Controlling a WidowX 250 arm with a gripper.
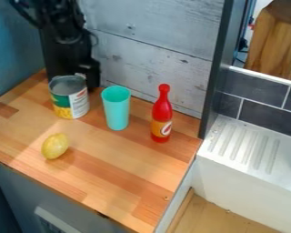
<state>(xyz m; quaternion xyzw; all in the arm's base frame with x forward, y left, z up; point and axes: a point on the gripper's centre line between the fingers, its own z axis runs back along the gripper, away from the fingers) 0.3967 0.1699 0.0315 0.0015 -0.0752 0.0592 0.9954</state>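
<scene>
"What's at the left end?"

"A blue wall (11, 54); then the yellow lemon (55, 146), lying on its own near the front edge of the wooden bench (105, 173); above and beyond it, at the upper left, the black claw (67, 34) hangs over the back of the bench."

"Is the claw released or clenched?"

"I cannot tell; it is too dark there to make out."

"And which thing is nearest to it?"

"The can (69, 98), standing upright toward the back of the bench, in front of the claw; its rim is metal, its label green, white and yellow."

"Carry on rightward."

"A turquoise cup (116, 109), upright, mouth up, just beside the can; then a red bottle (162, 116) with a narrow neck and a yellow and white label, also upright, near the cup but apart from it; grey planks (154, 54) line the wall behind them."

"Past the bottle?"

"A dark upright post (218, 73) at the bench's corner; then a white ridged draining surface (230, 152), grey tiles (263, 109) behind it; a wooden piece (272, 41) stands beyond, at the upper right."
</scene>
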